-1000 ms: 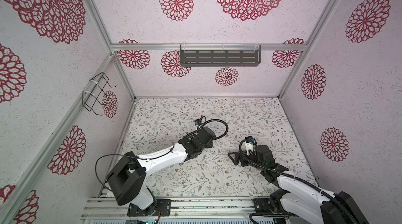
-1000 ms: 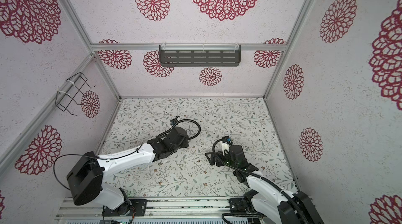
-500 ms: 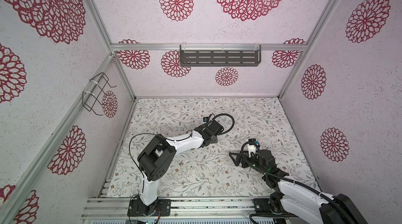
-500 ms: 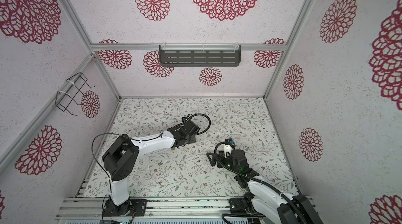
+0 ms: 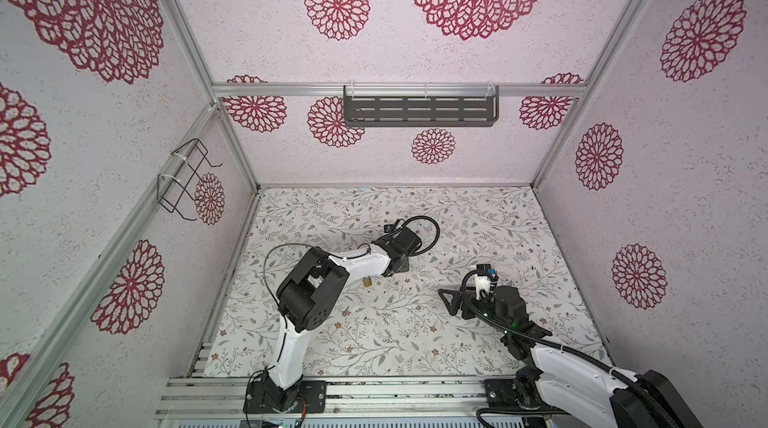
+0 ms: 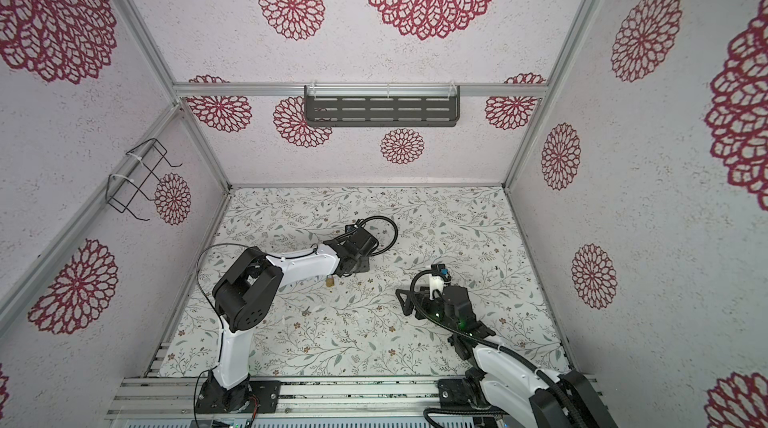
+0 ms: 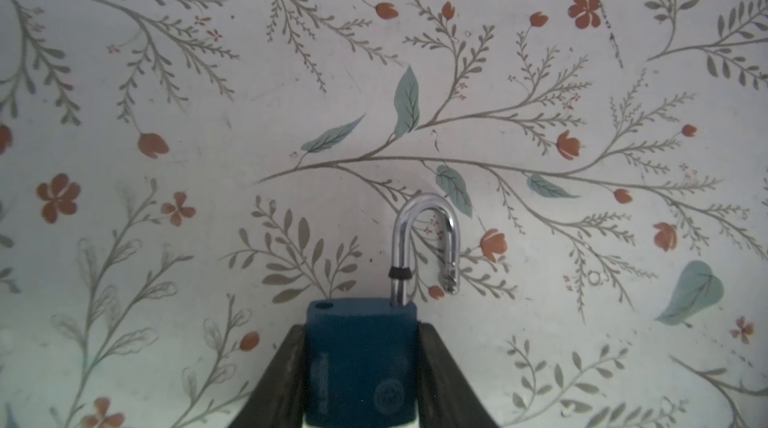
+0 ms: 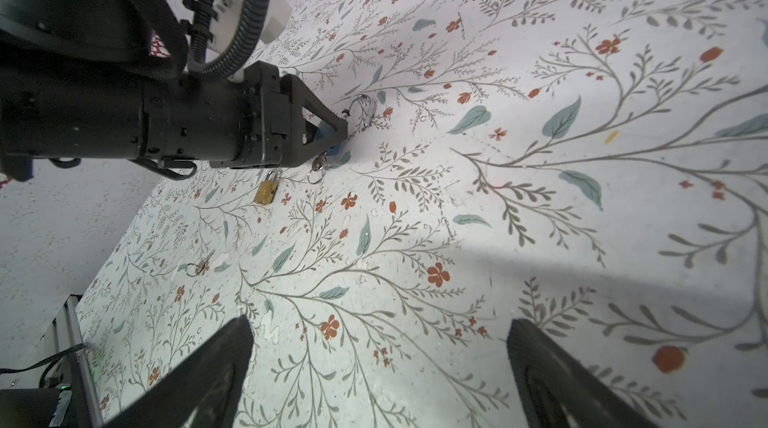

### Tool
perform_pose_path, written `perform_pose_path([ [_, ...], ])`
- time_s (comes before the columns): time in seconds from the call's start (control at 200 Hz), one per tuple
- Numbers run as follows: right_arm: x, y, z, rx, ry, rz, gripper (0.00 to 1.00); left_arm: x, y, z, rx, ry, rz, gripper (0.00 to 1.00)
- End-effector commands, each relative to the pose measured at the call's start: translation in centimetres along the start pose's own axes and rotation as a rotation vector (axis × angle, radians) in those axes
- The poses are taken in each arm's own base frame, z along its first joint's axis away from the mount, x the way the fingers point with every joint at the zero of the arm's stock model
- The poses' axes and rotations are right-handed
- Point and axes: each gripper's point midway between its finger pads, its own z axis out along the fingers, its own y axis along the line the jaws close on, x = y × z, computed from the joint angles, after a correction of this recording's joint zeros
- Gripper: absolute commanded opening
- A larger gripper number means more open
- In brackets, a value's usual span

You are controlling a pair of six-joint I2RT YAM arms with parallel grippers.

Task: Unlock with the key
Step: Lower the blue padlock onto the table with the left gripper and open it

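- Padlock (image 7: pixel 360 372), blue, is clamped by its body in the left gripper (image 7: pixel 360 328), low over the table (image 5: pixel 415 322); its shackle (image 7: pixel 428 214) stands sprung free at one end.
- Key (image 8: pixel 319 164) on a ring hangs from its underside in the right wrist view.
- Unlocking looks done; next, I judge, comes setting it down, or turning to the brass padlock (image 8: pixel 266 192) and loose key (image 8: pixel 200 267) nearby.
- Right gripper (image 8: pixel 379 324) gapes wide, empty, well apart.
- Both top views hide the blue body; table contact is unclear.
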Motion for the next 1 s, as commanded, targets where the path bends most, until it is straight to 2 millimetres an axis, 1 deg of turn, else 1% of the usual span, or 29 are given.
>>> perform_pose_path([
  [0.0,-1.7,0.5,0.0,-0.015,-0.060,-0.013,0.99,-1.1,-0.4,0.1,0.001,-0.025,-0.017,0.00],
  [0.2,-1.8,0.6,0.2,-0.022,-0.064,-0.012,0.99,-1.1,-0.5,0.8,-0.018,-0.009,0.011,0.00],
  [0.35,-1.9,0.5,0.2,-0.015,-0.072,-0.011,0.99,-1.0,-0.5,0.8,-0.017,-0.002,0.012,0.00],
  [0.46,-2.4,0.2,0.1,0.010,-0.089,-0.008,0.99,-0.9,-0.9,0.6,0.001,0.012,0.023,0.21],
  [0.525,-2.7,0.3,0.1,0.005,-0.100,-0.010,0.99,-1.1,-0.9,0.5,0.003,0.006,0.017,0.29],
  [0.605,-2.5,0.5,0.2,-0.006,-0.093,-0.009,0.99,-1.4,-1.0,0.1,0.004,0.000,0.009,0.38],
  [0.725,-2.5,0.6,0.3,-0.010,-0.089,-0.013,0.99,-1.9,-0.6,-0.7,-0.019,-0.005,0.006,0.46],
  [0.816,-2.5,0.9,0.3,-0.028,-0.088,-0.022,0.99,-2.2,-0.6,-1.5,-0.008,-0.011,0.006,0.50],
  [0.881,-2.6,1.4,0.2,-0.056,-0.089,-0.034,0.99,-2.5,-0.4,-2.3,0.000,-0.020,0.000,0.55],
  [0.996,-2.8,1.5,0.1,-0.056,-0.095,-0.050,0.99,-2.9,0.0,-3.8,0.027,-0.041,-0.023,0.64],
])
